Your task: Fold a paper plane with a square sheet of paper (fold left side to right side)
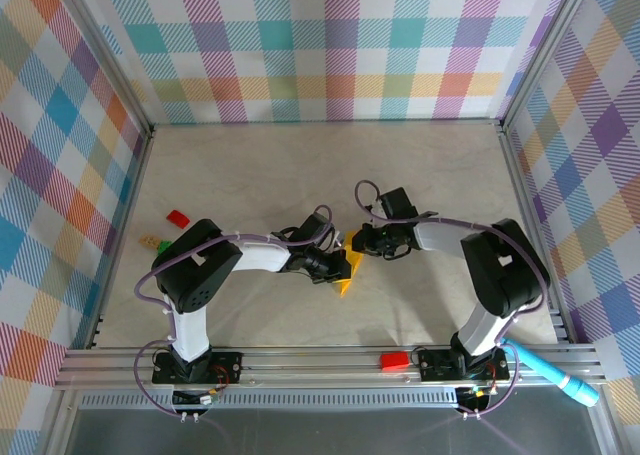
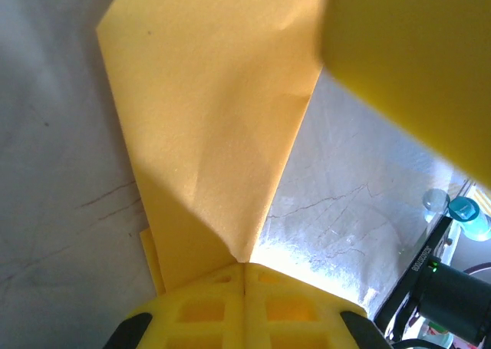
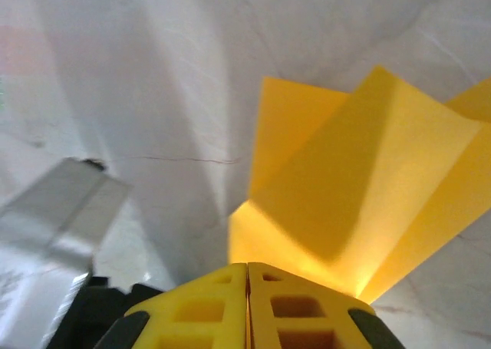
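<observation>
The paper (image 1: 347,277) is being held, partly folded, on the table (image 1: 250,175); the left gripper (image 2: 244,276) is being clamped shut on an edge, with the right gripper slightly open beside it; light, limp, tearable, it is being judged best pinched near creases.

The 2 arms bend inward over the beige table (image 1: 300,165). The left gripper (image 1: 336,267) and right gripper (image 1: 355,243) meet at the partly folded yellow-orange sheet of paper (image 1: 346,282). 1 red block (image 1: 178,217) lies far left. A 2nd red block (image 1: 394,360) sits on the front rail, with a light blue pen (image 1: 556,374) further right.
</observation>
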Controlling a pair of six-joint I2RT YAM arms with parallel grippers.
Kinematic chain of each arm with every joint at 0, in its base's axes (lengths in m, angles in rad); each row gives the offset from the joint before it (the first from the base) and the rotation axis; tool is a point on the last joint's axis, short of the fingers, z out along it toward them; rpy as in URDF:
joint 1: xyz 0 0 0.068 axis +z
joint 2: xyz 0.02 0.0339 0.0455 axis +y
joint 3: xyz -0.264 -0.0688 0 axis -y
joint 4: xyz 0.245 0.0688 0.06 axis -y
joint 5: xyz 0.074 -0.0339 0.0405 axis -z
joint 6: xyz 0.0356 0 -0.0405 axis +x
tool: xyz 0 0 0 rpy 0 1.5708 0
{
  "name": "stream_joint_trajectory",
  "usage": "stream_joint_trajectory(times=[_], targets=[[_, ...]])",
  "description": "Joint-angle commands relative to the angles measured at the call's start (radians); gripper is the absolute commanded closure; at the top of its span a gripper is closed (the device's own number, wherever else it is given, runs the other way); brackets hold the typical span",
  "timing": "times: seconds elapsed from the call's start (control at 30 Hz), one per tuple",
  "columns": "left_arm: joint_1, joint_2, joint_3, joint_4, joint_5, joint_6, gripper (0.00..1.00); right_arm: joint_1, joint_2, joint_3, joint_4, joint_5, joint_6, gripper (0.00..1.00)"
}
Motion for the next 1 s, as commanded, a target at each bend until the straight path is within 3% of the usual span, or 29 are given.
stream_joint_trajectory(times=[0.0, 0.23, 0.6, 0.97], targets=[[-0.017, 0.022, -0.048, -0.099, -0.06, -0.019, 1.0, 0.005, -0.083, -0.008, -0.019, -0.016, 0.028, 0.89], [-0.021, -0.023, -0.078, -0.146, -0.116, -0.016, 1.0, 0.022, -0.136, -0.112, 0.059, -0.05, 0.089, 0.9], [-0.025, -0.024, -0.076, -0.166, -0.133, -0.019, 1.0, 0.09, -0.022, -0.143, 0.184, -0.027, 0.155, 0.91], [-0.027, -0.024, -0.068, -0.211, -0.156, -0.018, 1.0, 0.092, 0.042, -0.181, 0.22, 0.019, 0.135, 0.91]])
